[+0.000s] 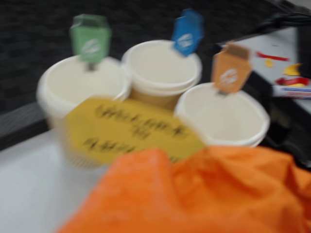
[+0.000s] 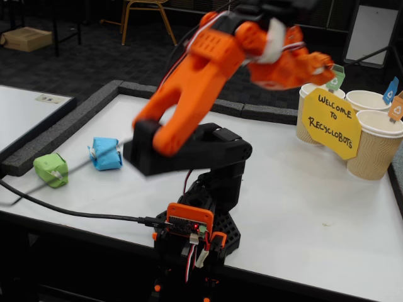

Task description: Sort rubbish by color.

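Note:
An orange crumpled wad (image 1: 204,194) fills the bottom of the wrist view, close under the camera and lifted off the table. In the fixed view my orange gripper (image 2: 315,66) hangs blurred in the air just left of the cups, and the wad cannot be told apart from it there. The green wad (image 2: 50,168) and the light blue wad (image 2: 106,153) lie side by side at the table's left edge, far from the gripper. Ahead stand three paper cups: the green-flagged cup (image 1: 82,92), the blue-flagged cup (image 1: 163,68) and the orange-flagged cup (image 1: 223,114).
A yellow sign (image 2: 330,123) leans against the front of the cups. A black foam border (image 2: 69,123) runs along the table's far and left sides. The arm's base (image 2: 195,220) stands at the front edge, with a black cable (image 2: 69,211) running left.

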Controlling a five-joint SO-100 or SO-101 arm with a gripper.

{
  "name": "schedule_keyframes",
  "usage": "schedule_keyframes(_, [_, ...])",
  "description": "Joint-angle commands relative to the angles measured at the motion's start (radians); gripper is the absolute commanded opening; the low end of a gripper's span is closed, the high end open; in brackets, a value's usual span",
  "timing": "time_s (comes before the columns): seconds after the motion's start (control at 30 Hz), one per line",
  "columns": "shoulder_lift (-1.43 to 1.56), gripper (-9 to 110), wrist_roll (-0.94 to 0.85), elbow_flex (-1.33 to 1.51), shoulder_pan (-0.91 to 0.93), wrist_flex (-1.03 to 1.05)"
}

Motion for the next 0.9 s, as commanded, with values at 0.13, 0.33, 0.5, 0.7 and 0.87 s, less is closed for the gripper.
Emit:
schedule_keyframes(0.13, [-0.5,0,0.009,-0.368,0.144,-0.242])
schedule_keyframes(0.33, [-0.785,0,0.012,-0.563,0.152,-0.245])
schedule_keyframes(0.5, [-0.957,1,0.011,-0.709,0.152,-0.258])
schedule_keyframes(0.7, [-1.037,2,0.012,-0.761,0.147,-0.27])
schedule_keyframes(0.87, [-1.04,3,0.015,-0.738,0.146,-0.265])
